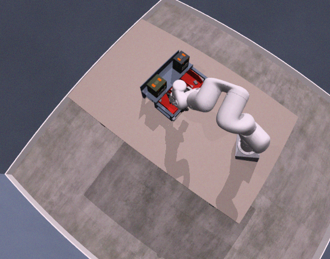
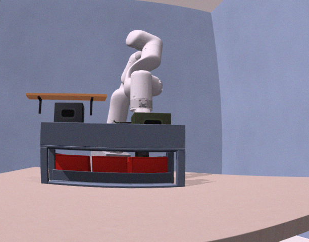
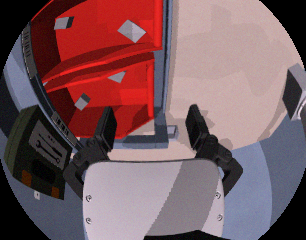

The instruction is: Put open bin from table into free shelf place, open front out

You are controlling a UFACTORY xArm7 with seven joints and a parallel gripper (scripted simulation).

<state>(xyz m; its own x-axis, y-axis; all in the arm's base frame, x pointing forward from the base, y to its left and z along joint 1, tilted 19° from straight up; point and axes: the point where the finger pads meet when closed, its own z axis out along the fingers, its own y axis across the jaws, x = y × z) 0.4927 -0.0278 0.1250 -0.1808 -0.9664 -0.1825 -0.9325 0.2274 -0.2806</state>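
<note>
Gripper: your gripper (image 3: 153,127) hangs fully spread and grasps nothing, its fingers astride the shelf's front lip (image 3: 164,47).
Bin: you see red bins (image 3: 100,47) side by side on the shelf (image 2: 112,135), small grey parts (image 3: 132,30) inside them; which one came from the table (image 1: 131,83) you cannot tell.
Top board: a black box (image 2: 68,112) and an olive box (image 2: 151,118) stand on it.

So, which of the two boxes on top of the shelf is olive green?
The olive box by the arm's wrist; the other box is black.
</note>
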